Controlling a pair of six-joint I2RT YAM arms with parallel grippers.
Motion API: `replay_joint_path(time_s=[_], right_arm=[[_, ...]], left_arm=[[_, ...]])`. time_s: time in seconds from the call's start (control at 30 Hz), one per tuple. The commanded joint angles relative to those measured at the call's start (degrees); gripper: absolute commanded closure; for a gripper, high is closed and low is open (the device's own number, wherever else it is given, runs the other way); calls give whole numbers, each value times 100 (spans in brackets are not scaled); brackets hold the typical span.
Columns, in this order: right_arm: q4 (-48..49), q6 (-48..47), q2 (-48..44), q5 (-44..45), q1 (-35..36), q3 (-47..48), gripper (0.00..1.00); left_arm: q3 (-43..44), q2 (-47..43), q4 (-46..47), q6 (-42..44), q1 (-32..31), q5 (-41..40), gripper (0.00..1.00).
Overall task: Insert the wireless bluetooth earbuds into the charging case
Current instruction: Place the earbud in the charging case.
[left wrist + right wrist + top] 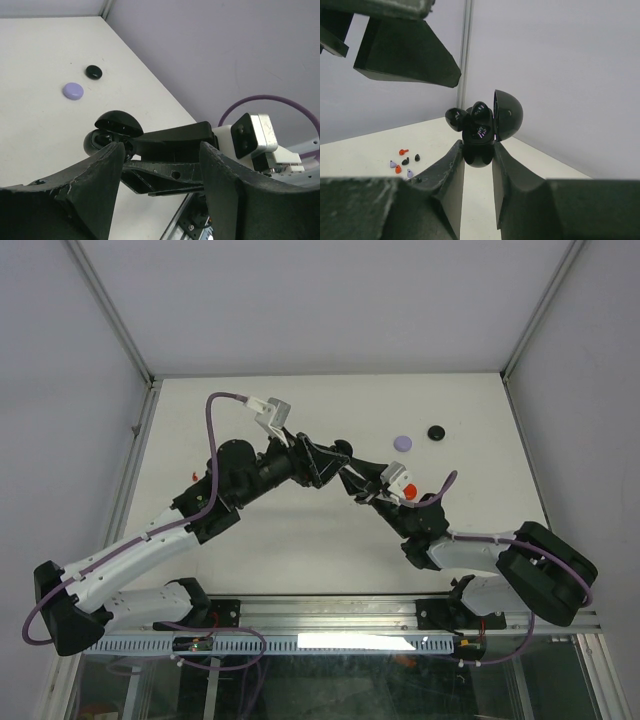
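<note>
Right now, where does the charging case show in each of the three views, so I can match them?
Top external: mid-picture, the charging case sits where the two tools meet, hard to separate from them.
Left wrist: left of centre, lid open, above the camera's own fingers.
Right wrist: dead centre, lid open, gripped by the right tool.
Shared landmark: the left tool's fingers, apart near the case in all three.

Left claw (161,148) crowds the raised charging case (116,128).
</note>
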Motion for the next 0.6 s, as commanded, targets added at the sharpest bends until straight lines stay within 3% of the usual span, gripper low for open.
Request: replay_joint_path(time_s=[0.0,0.4,0.57], right_arm=[[170,-2,-147,-43,30,273,100],[192,20,-137,-69,30,293,100],[184,14,-121,-74,30,287,100]], left_arm=[[227,1,-155,189,39,437,38],[227,119,-235,216,49,397,38],[295,178,-161,243,49,834,38]])
